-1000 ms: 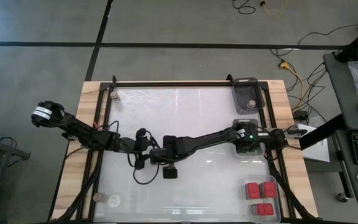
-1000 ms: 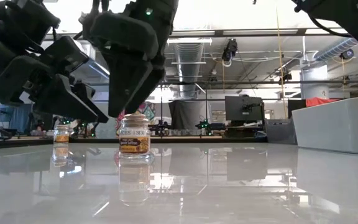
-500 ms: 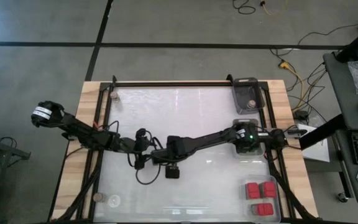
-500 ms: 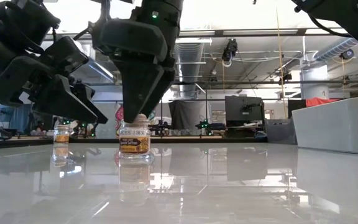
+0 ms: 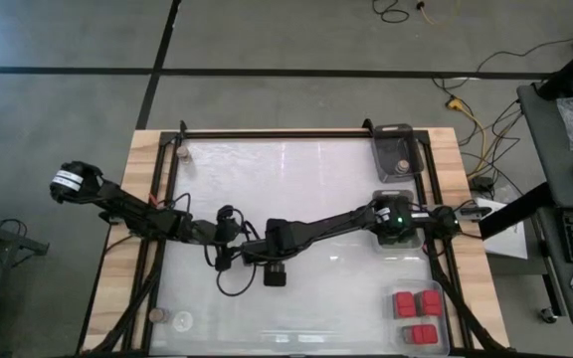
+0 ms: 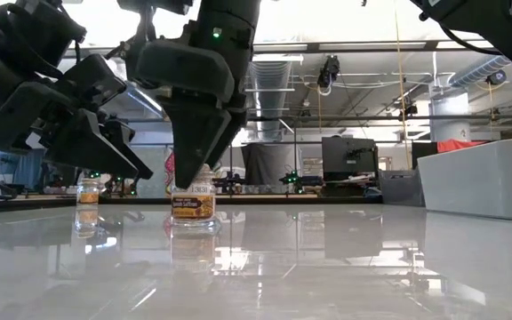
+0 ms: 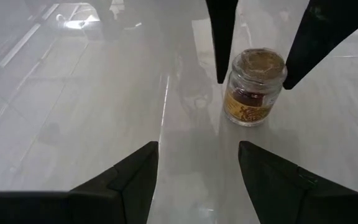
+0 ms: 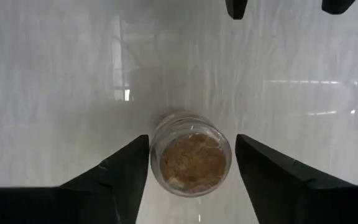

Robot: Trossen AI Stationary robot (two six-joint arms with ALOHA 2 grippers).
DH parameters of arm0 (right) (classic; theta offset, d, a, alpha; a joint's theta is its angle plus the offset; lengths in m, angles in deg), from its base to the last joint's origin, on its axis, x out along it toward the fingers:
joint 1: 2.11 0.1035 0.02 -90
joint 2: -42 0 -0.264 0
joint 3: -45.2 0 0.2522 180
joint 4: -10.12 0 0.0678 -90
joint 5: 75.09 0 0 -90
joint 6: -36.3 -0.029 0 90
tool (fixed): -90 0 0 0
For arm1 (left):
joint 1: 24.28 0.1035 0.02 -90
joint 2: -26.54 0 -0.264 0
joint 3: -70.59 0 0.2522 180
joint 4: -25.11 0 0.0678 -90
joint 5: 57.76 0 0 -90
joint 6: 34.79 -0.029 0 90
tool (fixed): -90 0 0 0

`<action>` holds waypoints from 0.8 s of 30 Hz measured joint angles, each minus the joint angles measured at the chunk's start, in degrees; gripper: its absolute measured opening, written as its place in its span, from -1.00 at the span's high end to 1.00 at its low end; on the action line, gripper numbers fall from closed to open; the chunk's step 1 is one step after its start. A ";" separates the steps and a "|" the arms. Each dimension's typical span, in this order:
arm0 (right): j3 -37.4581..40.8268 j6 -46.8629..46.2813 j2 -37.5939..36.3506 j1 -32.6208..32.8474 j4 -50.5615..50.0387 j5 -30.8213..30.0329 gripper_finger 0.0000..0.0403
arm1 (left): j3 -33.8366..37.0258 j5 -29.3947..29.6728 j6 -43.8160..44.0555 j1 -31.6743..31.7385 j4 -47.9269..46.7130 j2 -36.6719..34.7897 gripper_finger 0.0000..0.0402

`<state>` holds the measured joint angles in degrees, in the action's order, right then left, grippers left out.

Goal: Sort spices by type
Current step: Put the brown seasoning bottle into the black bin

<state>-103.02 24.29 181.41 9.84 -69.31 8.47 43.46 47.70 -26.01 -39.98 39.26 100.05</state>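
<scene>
Overhead first: the two dark arms meet near the middle of the glossy white counter [image 5: 306,189]. The right hand [image 5: 275,274] hangs around six o'clock from the centre, the left hand [image 5: 229,239] just beside it toward nine o'clock. At two o'clock a clear tray [image 5: 394,151] holds a round jar; at five o'clock another clear tray [image 5: 421,318] holds three red blocks [image 5: 416,304]. Two more small jars [image 5: 167,318] stand at seven o'clock, one more at eleven o'clock [image 5: 181,155].

Table-level view: a small spice jar [image 6: 192,201] with an orange label stands upright on the counter. The right hand [image 6: 196,151] comes down from above, its dark fingers over the jar's top. The left hand [image 6: 92,133] hangs off toward nine o'clock, clear of the jar. A second jar [image 6: 87,192] stands farther back.

Left wrist view: the left fingers [image 7: 126,180] are spread with nothing between them. Beyond them stands the spice jar [image 7: 253,87], a right finger on each side of its brown lid.

Right wrist view: the spice jar [image 8: 190,160] sits between the right fingers [image 8: 126,168]; one touches the glass, a thin gap remains at the other. I cannot tell whether it is gripped yet.
</scene>
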 joint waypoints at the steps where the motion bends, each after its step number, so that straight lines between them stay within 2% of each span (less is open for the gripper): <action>1: 0.00 0.00 0.00 0.00 -0.02 0.00 -0.12 | 0.00 0.00 0.21 0.00 -0.07 0.00 -0.03; 13: -0.01 8.26 -0.90 -0.11 -0.73 -0.53 0.23 | 0.00 0.04 0.30 0.00 -1.15 -0.48 -0.03; 20: 0.11 9.46 -4.01 -0.11 -9.59 -1.57 0.29 | 0.00 -4.31 1.66 0.00 -2.00 -4.31 -0.03; 24: 0.08 8.93 -7.12 -0.33 -12.56 -2.72 0.35 | 0.00 -4.48 1.70 -0.04 -4.44 -7.57 -0.03</action>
<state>-102.94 33.22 174.29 9.50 -81.88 5.75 43.46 43.22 -24.31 -40.03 34.82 92.49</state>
